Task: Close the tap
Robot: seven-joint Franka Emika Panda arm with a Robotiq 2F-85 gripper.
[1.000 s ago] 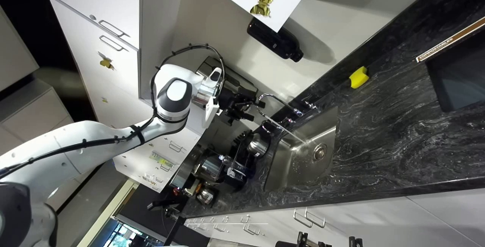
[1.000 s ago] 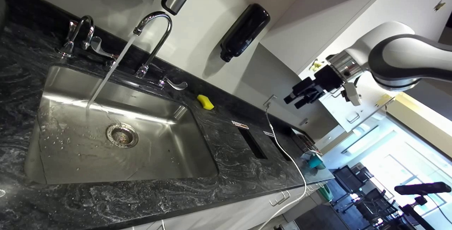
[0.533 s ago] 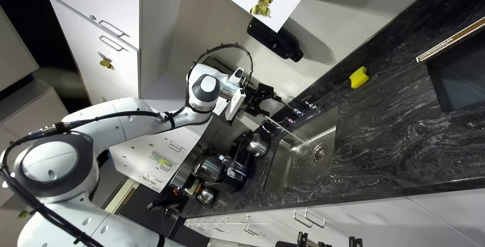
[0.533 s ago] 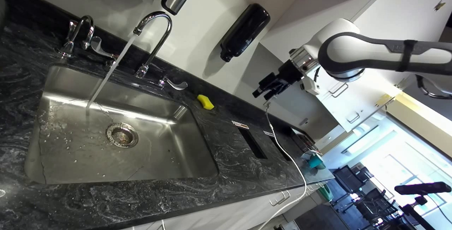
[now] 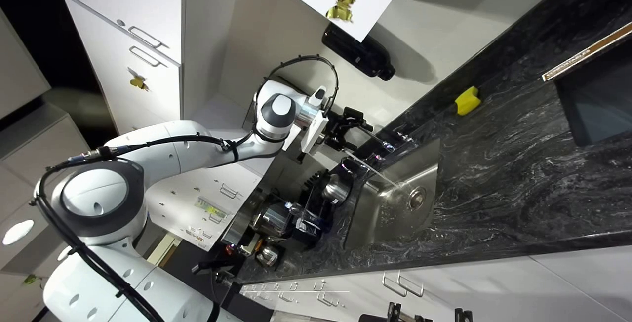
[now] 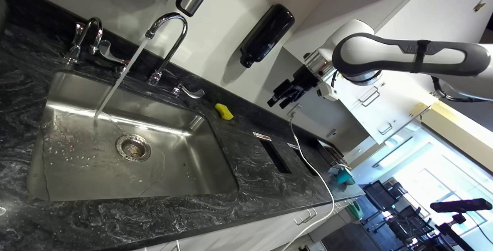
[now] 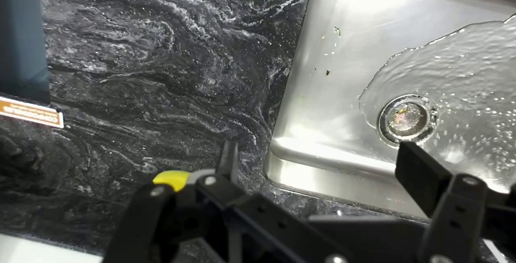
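- Behind the steel basin (image 6: 185, 181), in an exterior view, the tap (image 6: 174, 51) stands on the wall side, its thin spout (image 6: 169, 15) hooked over and water (image 6: 121, 77) running down.
- Rigid, anchored metal is what I expect: nothing to lift, nothing fragile. I leave the spout alone, since it may swivel if bumped.
- My hold belongs on a handle: the near lever (image 6: 193, 94), on the side of the yellow block (image 6: 224, 111), looks easiest to reach. The far lever (image 6: 109, 52) sits past the water; I can't tell which one feeds the flow.
- I judge a short, firm turn enough. Metal this smooth may be slippery, so I'd push the flat of the lever near its free end, for leverage, rather than clamp it.
- Just beyond the near lever, apart from it, the yellow block lies on the dark counter (image 6: 115, 220), easy to knock.
- Farther out hangs my gripper (image 7: 321, 160), well apart from the tap; in the wrist view its fingers (image 7: 419, 174) stand wide, nothing held between them. Lowering and lining up look like the next call.
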